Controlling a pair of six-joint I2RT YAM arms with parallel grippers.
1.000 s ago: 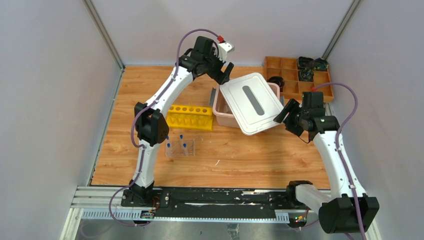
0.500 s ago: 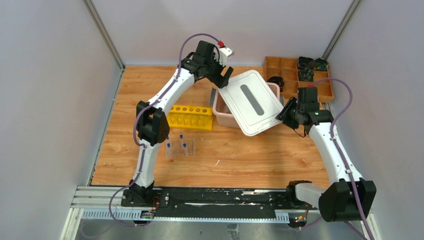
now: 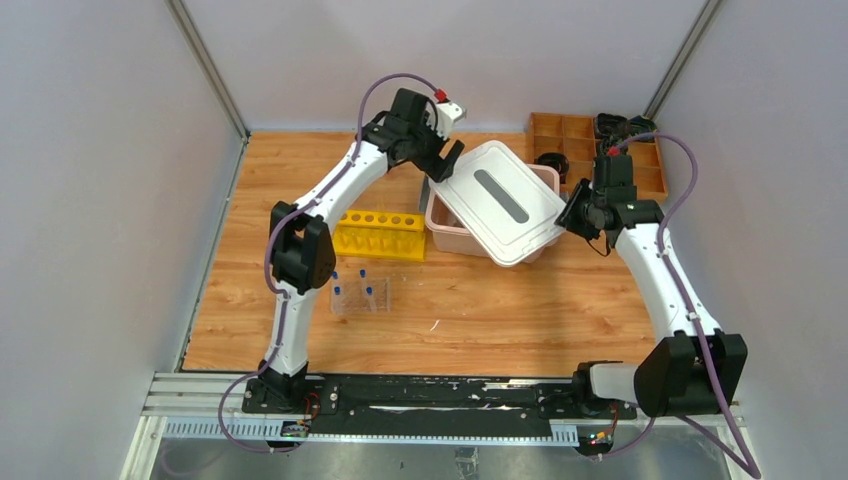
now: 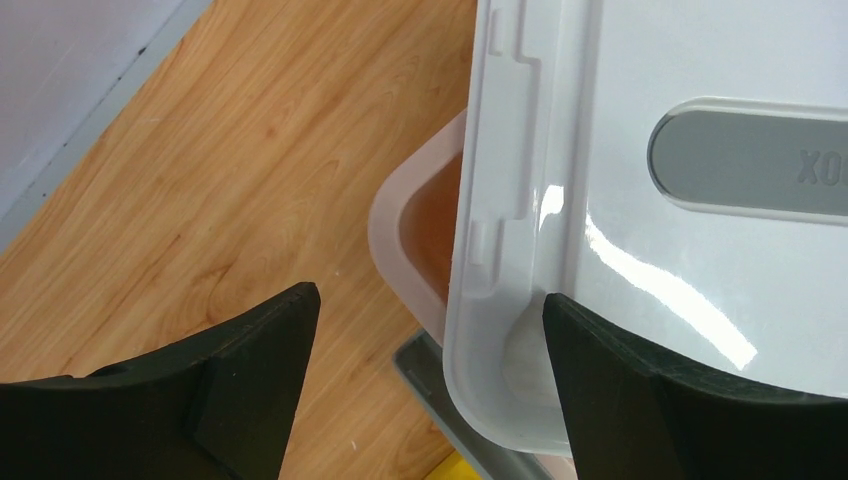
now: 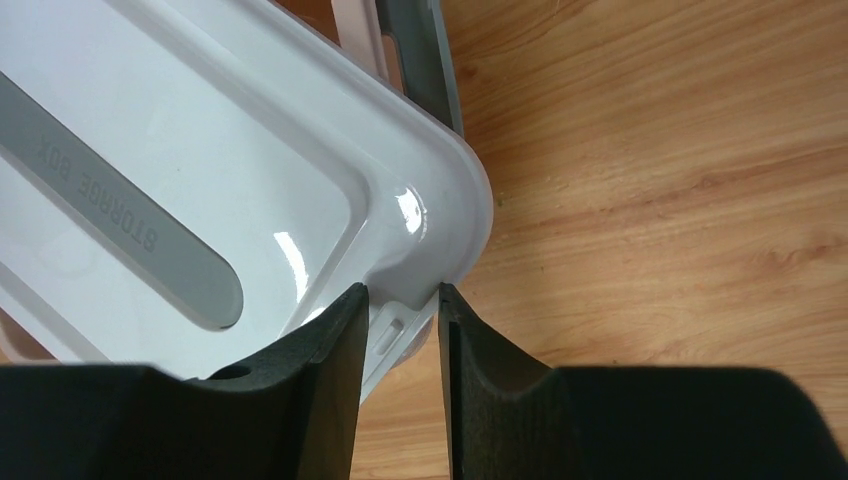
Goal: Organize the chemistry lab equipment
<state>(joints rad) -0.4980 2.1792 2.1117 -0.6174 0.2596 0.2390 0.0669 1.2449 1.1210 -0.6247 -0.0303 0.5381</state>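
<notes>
Blue-capped tubes stand upright in the clear plastic tube rack at about 8 o'clock on the wooden bench, well apart from both arms. A yellow rack lies just beyond them at 10 o'clock, its row of round holes showing. Both arms are working toward 1 o'clock, where a white lid with a grey handle strip sits skewed across a pink tub, leaving the tub's left end uncovered and hanging past its near right side. The left arm reaches over to the lid's corner at 11 o'clock; its jaws are spread wide, one finger over the lid's rounded corner and the other out over bare wood, and neither can be seen pressing on the plastic. The right arm comes in from 3 o'clock, and its jaws are drawn close together, closing around the rim of the lid at its right-hand corner, as the right wrist view shows plainly. A brown wooden compartment tray sits in the corner at 2 o'clock with dark items in some of its far cells. A small white scrap lies alone on the boards near 6 o'clock.
</notes>
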